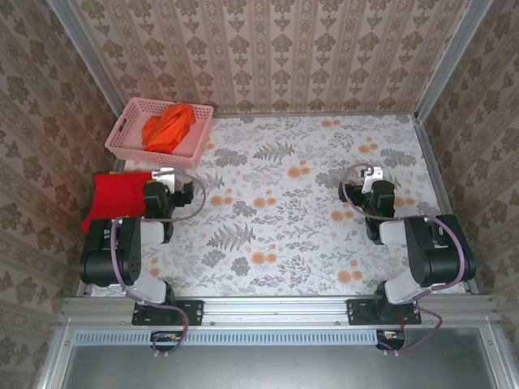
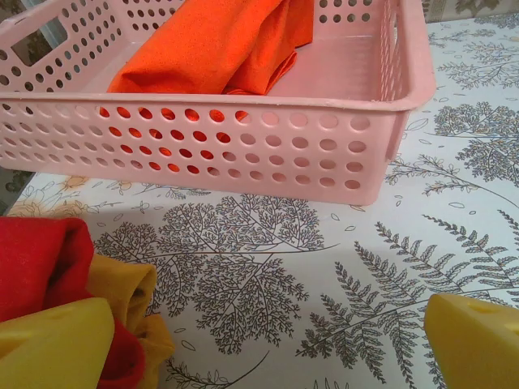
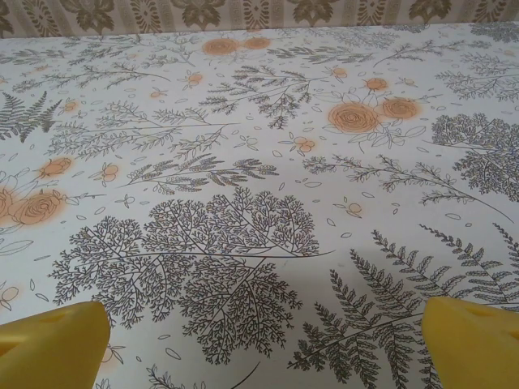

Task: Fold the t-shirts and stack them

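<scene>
The bright orange t-shirt (image 1: pixel 169 127) lay bunched inside a pink lattice basket (image 1: pixel 120 134) at the far left corner of the floral table (image 1: pixel 284 235). The deeper red t-shirt (image 1: pixel 113 198) lay roughly flat at the table's left edge, just beside the left arm. The left pincer (image 2: pixel 259 348) stood with its yellow fingers (image 2: pixel 57 344) wide apart and holding nothing, low over the table near the basket's front wall, with red cloth bunched just beside one finger. Across the table, the right pincer (image 3: pixel 259 348) was likewise spread apart and empty, over bare patterned surface well apart from both shirts.
</scene>
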Tool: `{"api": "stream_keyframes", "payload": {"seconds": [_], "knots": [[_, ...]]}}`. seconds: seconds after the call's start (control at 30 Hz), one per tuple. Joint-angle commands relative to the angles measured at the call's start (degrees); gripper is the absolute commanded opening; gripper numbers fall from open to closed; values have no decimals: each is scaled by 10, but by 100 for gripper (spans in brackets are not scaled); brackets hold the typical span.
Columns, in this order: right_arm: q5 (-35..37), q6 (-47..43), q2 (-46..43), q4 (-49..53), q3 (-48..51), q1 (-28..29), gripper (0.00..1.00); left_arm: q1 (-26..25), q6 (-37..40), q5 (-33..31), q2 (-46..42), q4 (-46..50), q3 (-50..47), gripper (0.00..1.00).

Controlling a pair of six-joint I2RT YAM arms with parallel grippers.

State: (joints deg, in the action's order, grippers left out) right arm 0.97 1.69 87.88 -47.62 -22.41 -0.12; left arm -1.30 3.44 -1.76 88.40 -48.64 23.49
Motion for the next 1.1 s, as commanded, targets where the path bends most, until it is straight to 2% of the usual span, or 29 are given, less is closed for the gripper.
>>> {"api": "stream_keyframes", "payload": {"seconds": [0.0, 0.83, 0.97, 1.07], "knots": [[-11, 5, -1, -17, -9, -1, 100, 2, -6, 0, -4, 1, -2, 100], [-11, 5, -1, -19, -7, -1, 100, 1, -4, 2, -6, -7, -7, 100], [-13, 2, -23, -4, -6, -1, 100, -8, 1, -11, -40, -11, -22, 100], [-18, 0, -71, 53, -14, 1, 100, -19, 8, -28, -101, 40, -24, 100]]}}
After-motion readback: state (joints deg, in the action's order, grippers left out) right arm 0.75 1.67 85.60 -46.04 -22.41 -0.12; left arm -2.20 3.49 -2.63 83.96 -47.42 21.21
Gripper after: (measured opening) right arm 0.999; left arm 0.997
